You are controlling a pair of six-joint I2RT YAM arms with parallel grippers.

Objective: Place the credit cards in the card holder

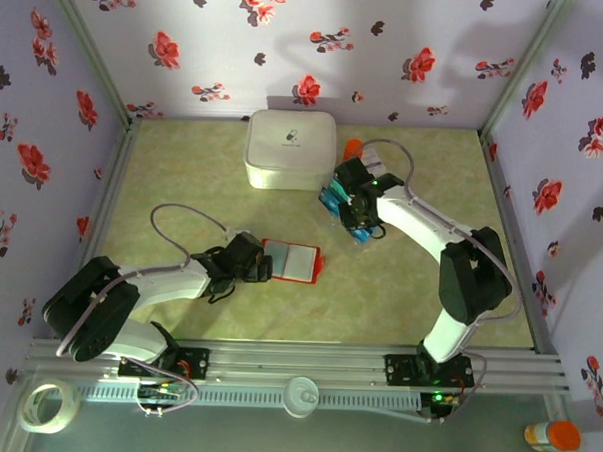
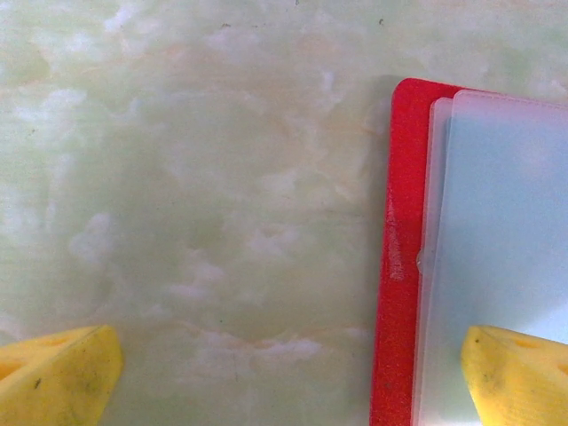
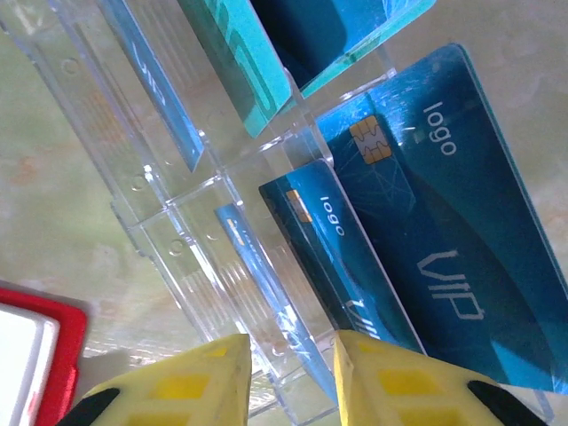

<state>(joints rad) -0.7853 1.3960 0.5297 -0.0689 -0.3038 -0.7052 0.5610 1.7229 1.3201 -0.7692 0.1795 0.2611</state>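
A slotted aluminium rail [image 1: 275, 363] runs along the near edge. A roll of clear tape [image 1: 48, 407] lies at its 8 o'clock end and an orange-capped bottle [image 1: 553, 435] lies on its side at 4 o'clock.

The left gripper [image 2: 284, 382] hangs low over the table with its blunt yellow fingertips [image 2: 55, 383] spread wide, holding nothing. The card holder [image 2: 395, 266] lies open and flat at the gripper's 3 o'clock. It is a bright red shell with rounded corners and frosted whitish pockets inside, and one fingertip hovers over those pockets.

At about 1 o'clock from the holder, the right gripper [image 3: 291, 382] has its jaws drawn narrow. An edge of the clear plastic card rack and one of the credit cards [image 3: 426, 231] sit in the gap. I cannot tell whether the pads are actually pinching them. The cards are glossy teal-blue rectangles with gold chips and pale lettering, tucked in the rack's ribbed, transparent pockets.

Beyond them, at 12 o'clock from the holder, stands a white rounded box [image 1: 290, 150] with a smooth surface.

The table [image 1: 183, 181] is a pale green marbled surface with a slight sheen. The walls [image 1: 219, 42] are lilac with a red and black flower print.
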